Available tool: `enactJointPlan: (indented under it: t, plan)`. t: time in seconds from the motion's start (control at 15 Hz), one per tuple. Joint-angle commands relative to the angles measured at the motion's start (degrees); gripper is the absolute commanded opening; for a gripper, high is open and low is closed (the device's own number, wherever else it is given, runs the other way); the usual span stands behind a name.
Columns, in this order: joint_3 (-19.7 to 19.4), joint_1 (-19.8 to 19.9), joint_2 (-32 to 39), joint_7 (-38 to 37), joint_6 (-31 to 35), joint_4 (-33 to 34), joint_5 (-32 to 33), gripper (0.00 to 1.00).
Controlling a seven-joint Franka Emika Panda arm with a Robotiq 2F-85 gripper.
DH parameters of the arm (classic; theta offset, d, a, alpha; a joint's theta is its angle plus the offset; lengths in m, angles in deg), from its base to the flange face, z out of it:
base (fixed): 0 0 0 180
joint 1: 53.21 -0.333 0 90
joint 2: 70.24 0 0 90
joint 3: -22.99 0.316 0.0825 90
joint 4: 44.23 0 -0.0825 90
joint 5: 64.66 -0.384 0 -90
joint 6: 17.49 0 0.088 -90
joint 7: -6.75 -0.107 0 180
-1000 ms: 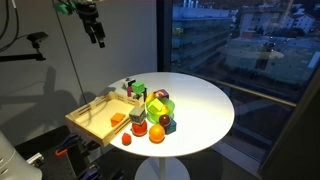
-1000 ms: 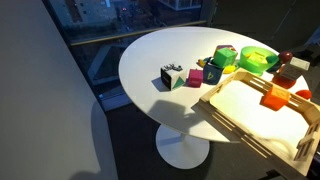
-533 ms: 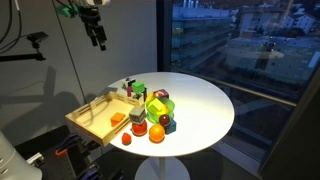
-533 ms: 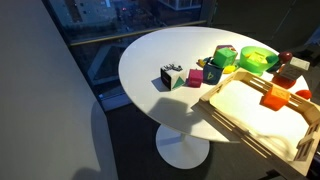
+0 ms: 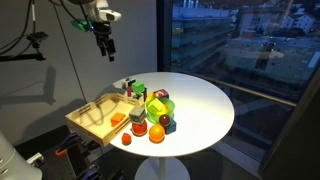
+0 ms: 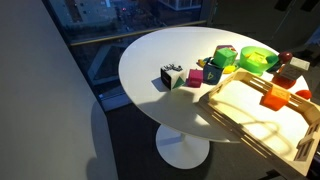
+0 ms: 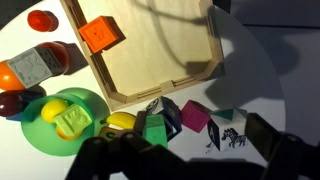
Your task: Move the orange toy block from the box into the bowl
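Wrist view shows your fingers (image 7: pixel 285 152) apart; centre them over the small chunky orange block (image 7: pixel 100 33) in the light-wood tray (image 7: pixel 196 70) before descending.

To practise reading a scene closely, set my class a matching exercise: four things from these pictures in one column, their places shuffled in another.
Things:
1. orange toy block
2. pincer
3. pink cube
4. yellow-green toy

Places:
A. in the air, high above the table
B. on the green dish
C. inside the box, close to one wall
D. on the bare tabletop, outside the box

Pairs: 1-C, 2-A, 3-D, 4-B
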Motion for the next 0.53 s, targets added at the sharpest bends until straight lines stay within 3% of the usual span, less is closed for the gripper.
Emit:
enactJointPlan:
  t: [0.0, 0.47]
  plan:
    - [-0.9, 0.7, 3.5, -0.5, 1.1, 0.7, 2.2, 1.0]
    - [-3.0, 1.7, 10.6, 0.2, 1.0, 1.4, 7.0, 1.0]
